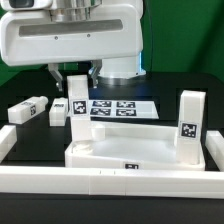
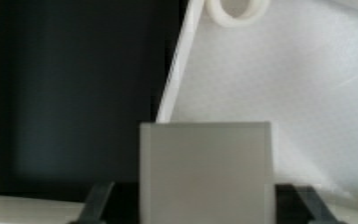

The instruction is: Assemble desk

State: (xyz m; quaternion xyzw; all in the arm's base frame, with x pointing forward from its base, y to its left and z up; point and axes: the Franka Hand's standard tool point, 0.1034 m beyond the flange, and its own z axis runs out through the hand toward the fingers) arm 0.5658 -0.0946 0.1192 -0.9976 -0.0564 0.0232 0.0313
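Grips one leg [image 1: 77, 108] upright between the fingers [image 2: 114, 202], closed on its sides, at the tabletop's [image 1: 130, 152] near corner on the exterior view's left. Locates the tabletop by the desk's [image 1: 30, 137] near edge, a second leg [image 1: 191, 125] upright at its opposite end. Shows two loose legs [image 1: 28, 110] [image 1: 58, 110] lying toward the desk's edge on the exterior view's left.

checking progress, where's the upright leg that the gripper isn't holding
The upright leg stands on the exterior view's right, at the right end of the tabletop, far from the gripper holding a second leg.
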